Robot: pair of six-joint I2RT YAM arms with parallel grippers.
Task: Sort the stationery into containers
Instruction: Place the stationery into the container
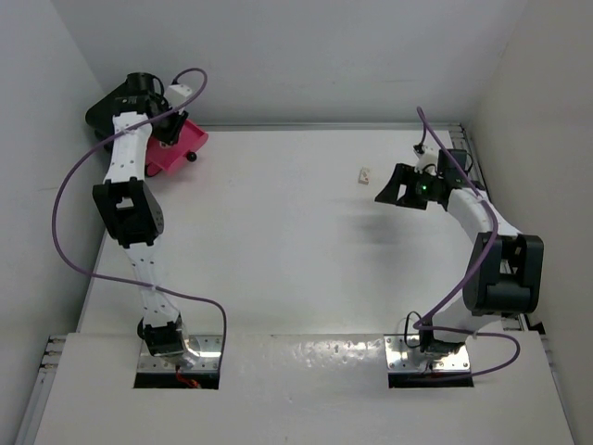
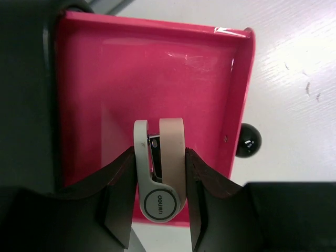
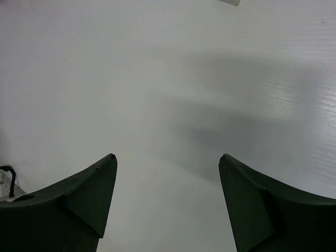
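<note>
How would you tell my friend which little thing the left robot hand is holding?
Look at the table's far left corner, where a pink drawer sticks out of a black cabinet. Over that drawer, the left gripper pinches a small stapler-like tool. One arm is white, the other beige, with a round logo at its end.

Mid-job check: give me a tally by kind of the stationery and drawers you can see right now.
Stapler, white and pinkish, held in left gripper over the drawer: 1
White block, on the table near right gripper: 1
Pink drawer, pulled open: 1
Total: 3
</note>
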